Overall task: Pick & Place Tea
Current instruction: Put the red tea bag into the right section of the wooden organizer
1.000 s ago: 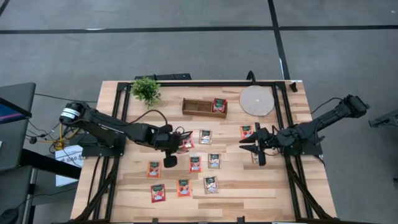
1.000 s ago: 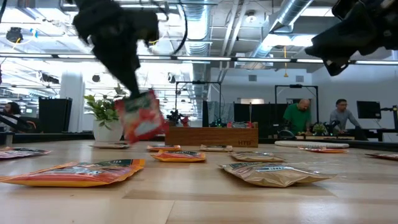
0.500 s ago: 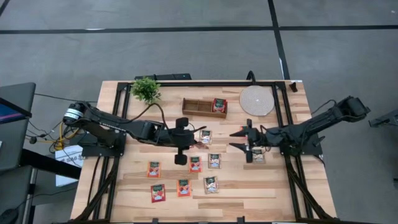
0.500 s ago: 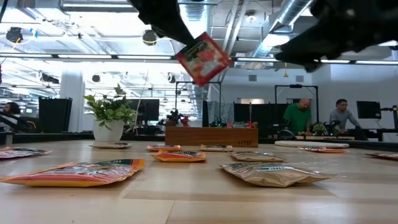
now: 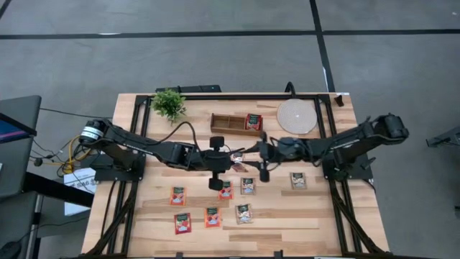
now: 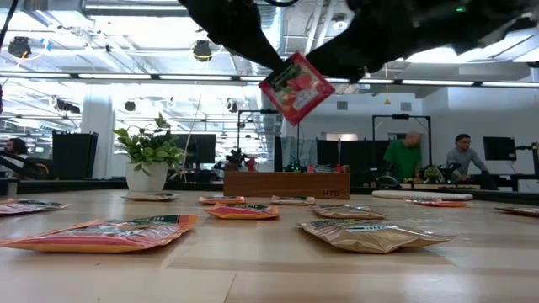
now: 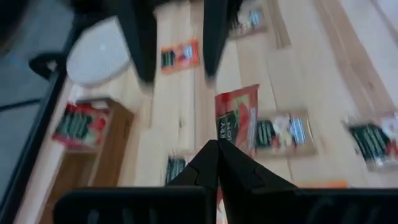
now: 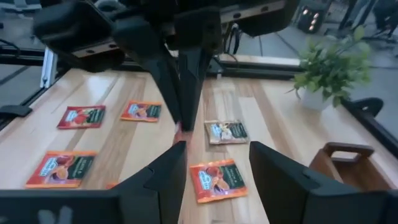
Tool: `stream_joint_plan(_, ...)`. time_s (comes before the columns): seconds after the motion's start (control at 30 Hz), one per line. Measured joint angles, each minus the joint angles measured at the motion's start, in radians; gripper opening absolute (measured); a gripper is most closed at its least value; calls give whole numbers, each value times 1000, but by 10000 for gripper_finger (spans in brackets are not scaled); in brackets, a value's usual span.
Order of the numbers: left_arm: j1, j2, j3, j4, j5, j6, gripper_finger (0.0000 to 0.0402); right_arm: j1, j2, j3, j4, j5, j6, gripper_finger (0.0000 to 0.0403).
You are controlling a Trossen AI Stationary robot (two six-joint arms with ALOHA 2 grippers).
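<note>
Status: the left gripper [image 5: 231, 155] has its fingers fully closed on one red-orange tea sachet [image 6: 296, 87], which hangs tilted in mid-air above the middle of the worktop [image 5: 316, 216]. The right gripper [image 5: 253, 155] faces it with fingers partly open and empty; the sachet's free edge lies just ahead of the gap between those fingers, not yet inside it as far as the right wrist view shows. This reads as an arm-to-arm handover in preparation.

Progress: the wooden tray [image 5: 236, 124], beyond the fingers toward the far edge, holds one red sachet [image 5: 253, 121] in an end compartment; the other compartments appear empty. About ten sachets lie loose on the worktop, most below and near the closed fingers, one pale sachet [image 5: 298, 180] off to the right arm's side. Judged from this, the task is in its early part.

Materials: the sachets are thin, flat, square, glossy foil with dark print, slightly puffed and flexible. The tray is brown wood with straight walls. A round pale disc [image 5: 296, 116] and a potted plant [image 5: 169, 103] stand at the far edge.
</note>
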Motion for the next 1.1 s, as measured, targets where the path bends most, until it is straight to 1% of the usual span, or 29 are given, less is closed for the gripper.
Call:
stream_joint_plan(0.13,1,0,0,-13,-5,2,0,-25,65,73,-89,-50,-1,168)
stream_joint_plan(0.2,1,0,0,-17,-28,6,0,-30,91,111,-119,-57,-1,170)
stream_joint_plan(0.37,4,0,0,-60,-53,7,0,-30,104,165,-220,-56,-19,174)
stream_joint_plan(0.6,5,0,0,-123,-89,-28,0,-27,91,173,-218,-57,-16,174)
stream_joint_plan(1.1,6,-1,0,-91,-91,-31,0,-23,92,171,-189,-75,8,164)
